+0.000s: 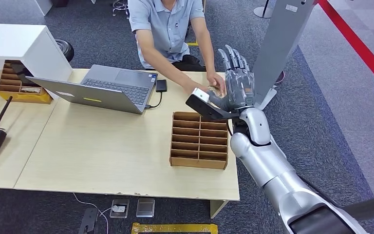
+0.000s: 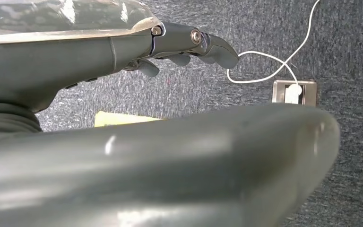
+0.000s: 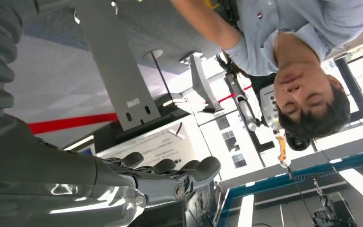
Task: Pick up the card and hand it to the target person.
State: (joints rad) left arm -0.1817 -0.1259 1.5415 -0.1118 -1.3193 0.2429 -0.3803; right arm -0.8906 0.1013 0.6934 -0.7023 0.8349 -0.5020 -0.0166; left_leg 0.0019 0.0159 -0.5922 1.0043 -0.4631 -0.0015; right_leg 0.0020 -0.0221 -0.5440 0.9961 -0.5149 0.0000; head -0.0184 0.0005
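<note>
Right hand (image 1: pixel 237 85) raised past the far right edge of the surface (image 1: pixel 102 161), fingers (image 1: pixel 233 58) straight, close together and pointing up and away, holding nothing. In the right wrist view, same fingers (image 3: pixel 170 170) extended side by side, nothing between them. Person's hand (image 1: pixel 215 84) reaching across the surface corner, just beside the robot's palm, closed around a small tan thing, possibly the card (image 1: pixel 217 90); too hidden to be sure. Person (image 1: pixel 168 29) in a light blue shirt seated at the far side. Wooden divided tray (image 1: pixel 198 140) on the surface near the robot's forearm; open laptop (image 1: pixel 104 87) further left. Left hand (image 2: pixel 123 52) hanging over grey carpet, fingers (image 2: pixel 212 47) loosely curved and apart, gripping nothing; white cable (image 2: pixel 264 61) and floor socket (image 2: pixel 294 91) beyond.
</note>
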